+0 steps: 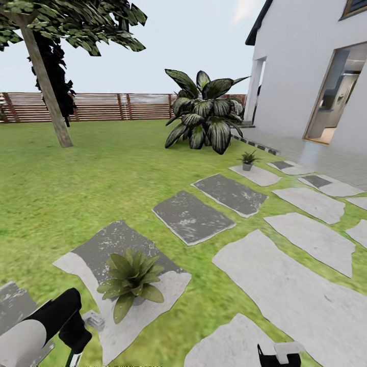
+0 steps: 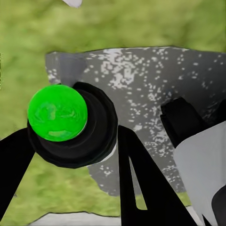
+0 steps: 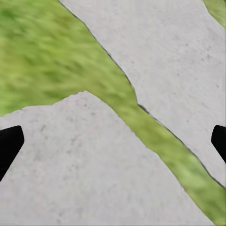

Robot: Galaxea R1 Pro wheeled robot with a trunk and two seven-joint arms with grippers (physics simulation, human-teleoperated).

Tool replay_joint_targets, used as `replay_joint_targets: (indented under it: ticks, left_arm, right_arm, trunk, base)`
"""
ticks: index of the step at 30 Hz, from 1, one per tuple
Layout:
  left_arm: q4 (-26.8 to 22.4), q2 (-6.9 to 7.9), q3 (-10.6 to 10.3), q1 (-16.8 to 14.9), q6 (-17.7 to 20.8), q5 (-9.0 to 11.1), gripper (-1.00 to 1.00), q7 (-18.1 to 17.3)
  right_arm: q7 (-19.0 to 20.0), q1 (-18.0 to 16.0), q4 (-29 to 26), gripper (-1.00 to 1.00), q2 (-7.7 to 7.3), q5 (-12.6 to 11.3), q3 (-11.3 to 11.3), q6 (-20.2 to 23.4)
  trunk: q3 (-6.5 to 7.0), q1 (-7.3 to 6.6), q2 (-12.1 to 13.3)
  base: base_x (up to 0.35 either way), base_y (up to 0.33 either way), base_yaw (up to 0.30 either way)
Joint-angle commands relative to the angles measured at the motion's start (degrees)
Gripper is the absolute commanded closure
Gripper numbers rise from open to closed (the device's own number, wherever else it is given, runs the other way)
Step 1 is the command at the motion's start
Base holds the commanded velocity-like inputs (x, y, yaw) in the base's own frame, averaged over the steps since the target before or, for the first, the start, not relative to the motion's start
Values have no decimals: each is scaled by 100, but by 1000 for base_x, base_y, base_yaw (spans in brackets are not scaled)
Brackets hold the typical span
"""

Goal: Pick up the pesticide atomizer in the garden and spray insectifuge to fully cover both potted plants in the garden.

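Two potted plants sit out on the big green lawn of the garden. A white house stands at the right, and a brown wooden fence runs along the back. A leaning tree grows at the left, and a big dark shrub with striped leaves grows beside the house. Flat grey and pale stepping stones lie across the grass.

One potted plant is close, on a grey and white stone just beside the left arm. The other potted plant is far off, on a pale stone near the shrub.

The left claw is pinching the pesticide atomizer, a round black thing with a bright green cap. Its black fingers press on both sides of it, above a speckled grey stone.

The right claw is spread wide apart with nothing in it. It hangs over pale stones with a strip of grass between them.
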Motion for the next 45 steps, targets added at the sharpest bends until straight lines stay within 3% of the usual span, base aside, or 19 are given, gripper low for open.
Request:
replay_joint_targets:
  ticks: [1,5,7,8,10,21,32,39,45]
  left_arm:
    - [-20,1,0,0,10,-62,100,-40]
    - [-65,-5,65,0,17,-61,100,215]
    - [-101,-25,185,0,19,-61,100,291]
    - [-235,-49,345,1,22,-65,100,340]
    - [-305,-58,407,1,24,-77,100,412]
    - [-305,-148,419,1,19,-79,100,566]
    - [-323,-147,434,1,29,-79,100,572]
    - [-387,-132,669,-45,72,-76,100,552]
    - [-484,-160,690,-279,380,-76,100,533]
  right_arm:
    - [-43,-5,9,-100,0,63,-19,-16]
    - [-43,-5,16,-100,1,65,-19,-16]
    - [-43,-5,17,-100,1,65,-19,-16]
    - [-43,-5,16,-100,1,65,-19,-16]
    - [-43,-5,16,-100,0,65,-19,-16]
    - [-43,-5,15,-100,-1,65,-19,-16]
    - [-43,-5,18,-100,1,65,-19,-16]
    - [-43,-5,18,-100,1,65,-19,-16]
    - [-43,-5,16,-100,-12,65,-19,-16]
  trunk:
    - [-6,-1,-2]
    - [-6,-1,-2]
    - [-6,-1,-2]
    - [-6,-1,-2]
    - [-6,-1,-2]
    - [-6,-1,-2]
    - [-6,-1,-2]
    - [-6,-1,-2]
    - [-6,-1,-2]
  base:
    - [0,0,265]
    - [8,-60,274]
    - [55,-201,268]
    - [79,-248,102]
    - [84,-257,39]
    - [64,-267,12]
    - [-4,-273,252]
    - [-16,-201,262]
    - [0,-13,86]
